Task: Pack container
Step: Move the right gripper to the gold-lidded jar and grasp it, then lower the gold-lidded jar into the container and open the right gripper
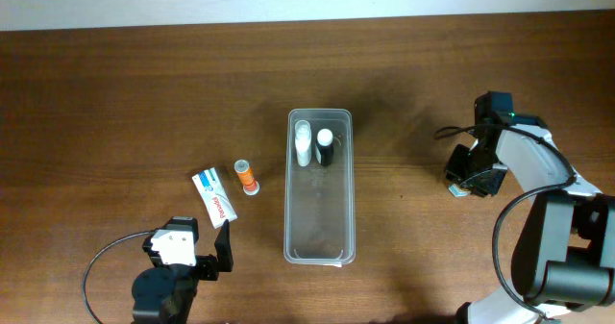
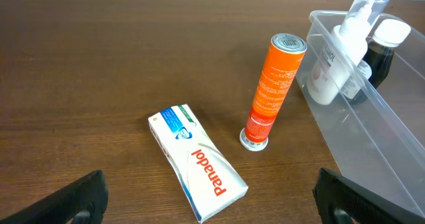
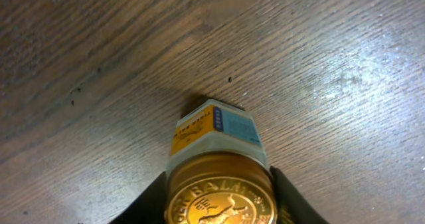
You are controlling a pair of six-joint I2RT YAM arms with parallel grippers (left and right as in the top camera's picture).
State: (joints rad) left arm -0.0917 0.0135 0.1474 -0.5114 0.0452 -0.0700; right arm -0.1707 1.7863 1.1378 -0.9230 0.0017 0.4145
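Note:
The clear plastic container point(image 1: 288, 194) lies lengthwise at the table's middle, and its wall shows in the left wrist view point(image 2: 372, 137). In its far end stand a white pump bottle point(image 1: 304, 143) point(image 2: 335, 58) and a dark bottle with a white cap point(image 1: 325, 146) point(image 2: 385, 41). Left of it an orange tube point(image 1: 246, 176) point(image 2: 273, 91) stands on its cap beside a white Panadol box point(image 1: 214, 196) point(image 2: 199, 161). My left gripper point(image 1: 202, 252) point(image 2: 212, 207) is open just short of the box. My right gripper point(image 1: 473, 173) point(image 3: 219, 211) is shut on a gold-lidded balm jar point(image 3: 216, 151), low over the table right of the container.
Brown wooden table point(image 1: 115, 93) with a pale strip along its far edge. Black cables loop near both arm bases at the front left point(image 1: 91, 276) and right point(image 1: 500, 237).

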